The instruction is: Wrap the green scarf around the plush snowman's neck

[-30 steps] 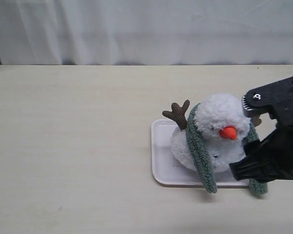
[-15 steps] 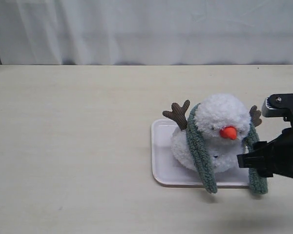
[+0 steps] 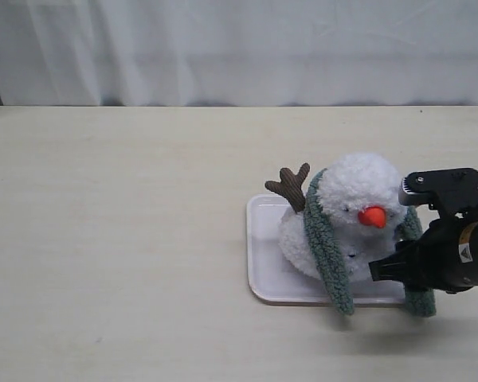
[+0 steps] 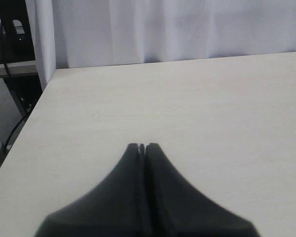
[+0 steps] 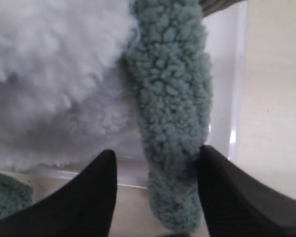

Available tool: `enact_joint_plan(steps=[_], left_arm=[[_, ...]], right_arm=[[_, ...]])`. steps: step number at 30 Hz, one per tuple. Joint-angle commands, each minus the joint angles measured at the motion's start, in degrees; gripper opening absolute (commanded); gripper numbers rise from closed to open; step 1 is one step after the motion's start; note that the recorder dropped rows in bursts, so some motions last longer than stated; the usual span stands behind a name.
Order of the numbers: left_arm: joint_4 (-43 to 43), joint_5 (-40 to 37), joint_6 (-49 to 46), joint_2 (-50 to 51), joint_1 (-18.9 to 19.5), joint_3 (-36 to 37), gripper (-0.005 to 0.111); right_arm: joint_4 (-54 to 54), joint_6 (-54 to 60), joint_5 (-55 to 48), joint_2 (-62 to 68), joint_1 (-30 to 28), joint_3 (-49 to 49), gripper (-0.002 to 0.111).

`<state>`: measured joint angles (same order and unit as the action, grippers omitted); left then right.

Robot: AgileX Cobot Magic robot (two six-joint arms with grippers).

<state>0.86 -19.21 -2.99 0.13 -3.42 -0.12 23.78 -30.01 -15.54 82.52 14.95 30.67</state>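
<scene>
The right gripper (image 5: pixel 158 150) stands parted around 1 hanging end of the green scarf (image 5: pixel 170 98). 1 black finger (image 5: pixel 222 187) lies against the fuzzy strand's edge. The other finger is apart from it, with bare tray showing in the gap. The strand sits between the jaws but is not pinched. The left gripper (image 4: pixel 142 146) is clenched, its 2 fingertips pressed together with nothing between them, above bare tabletop.

In the exterior view the plush snowman (image 3: pixel 358 191) sits on a white tray (image 3: pixel 259 255), at about 4 o'clock from the table's middle. Its orange nose (image 3: pixel 373 216) points toward 5 o'clock. The scarf passes behind the head and drops down both sides of the face. The strand at 9 o'clock of the nose runs toward 6 o'clock, over the tray's near rim and onto the table. The strand at 3 o'clock is largely hidden by the right arm, and its tip shows past the rim. A brown twig arm (image 3: pixel 289 185) sticks out at 10 o'clock of the head.

The table (image 3: pixel 127 239) is a pale cream surface with a faint grain. A pleated white curtain (image 3: pixel 223 48) closes the far side at 12 o'clock. The left wrist view shows a dark frame (image 4: pixel 12 29) with cables beyond the table's edge.
</scene>
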Motion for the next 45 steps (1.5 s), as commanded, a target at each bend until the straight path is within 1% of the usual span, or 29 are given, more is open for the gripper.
enact_joint_plan(steps=[1,5,7,10,16,22,24,25,27,31,32,36,41,45], left_arm=[[0.0,0.6,0.2,-0.1,-0.4,0.1,0.000],[0.0,0.6,0.2,-0.1,-0.4,0.1,0.000],[0.0,0.6,0.2,-0.1,-0.4,0.1,0.000],[0.0,0.6,0.2,-0.1,-0.4,0.1,0.000],[0.0,0.6,0.2,-0.1,-0.4,0.1,0.000],[0.0,0.6,0.2,-0.1,-0.4,0.1,0.000],[0.0,0.6,0.2,-0.1,-0.4,0.1,0.000],[0.0,0.6,0.2,-0.1,-0.4,0.1,0.000],[0.0,0.6,0.2,-0.1,-0.4,0.1,0.000],[0.0,0.6,0.2,-0.1,-0.4,0.1,0.000],[0.0,0.6,0.2,-0.1,-0.4,0.1,0.000],[0.0,0.6,0.2,-0.1,-0.4,0.1,0.000],[0.0,0.6,0.2,-0.1,-0.4,0.1,0.000],[0.0,0.6,0.2,-0.1,-0.4,0.1,0.000]], right_arm=[[2.1,0.5,1.1,1.0,-0.2,-0.1,0.035],[2.5,0.3,1.1,1.1,-0.2,-0.1,0.028],[2.5,0.3,1.1,1.1,-0.2,-0.1,0.020],[2.5,0.3,1.1,1.1,-0.2,-0.1,0.004],[1.1,-0.8,0.8,-1.5,-0.1,-0.1,0.004],[-3.5,-0.6,0.5,-9.3,-0.1,-0.1,0.004],[-6.3,-0.4,-0.3,-11.9,-0.1,-0.1,0.004],[-10.5,1.1,-1.7,-13.7,-0.1,-0.1,0.004],[-15.5,4.0,-3.5,-14.7,-0.1,-0.1,0.004],[-24.9,12.1,-7.3,-14.1,-0.1,-0.1,0.004],[-28.9,15.5,-8.4,-13.3,-0.1,-0.1,0.004],[-35.1,20.5,-7.8,-10.1,-0.1,-0.1,0.004],[-36.3,21.4,-5.2,-4.3,-0.1,-0.1,0.004],[-36.3,21.4,-3.8,-2.5,-0.1,-0.1,0.004]])
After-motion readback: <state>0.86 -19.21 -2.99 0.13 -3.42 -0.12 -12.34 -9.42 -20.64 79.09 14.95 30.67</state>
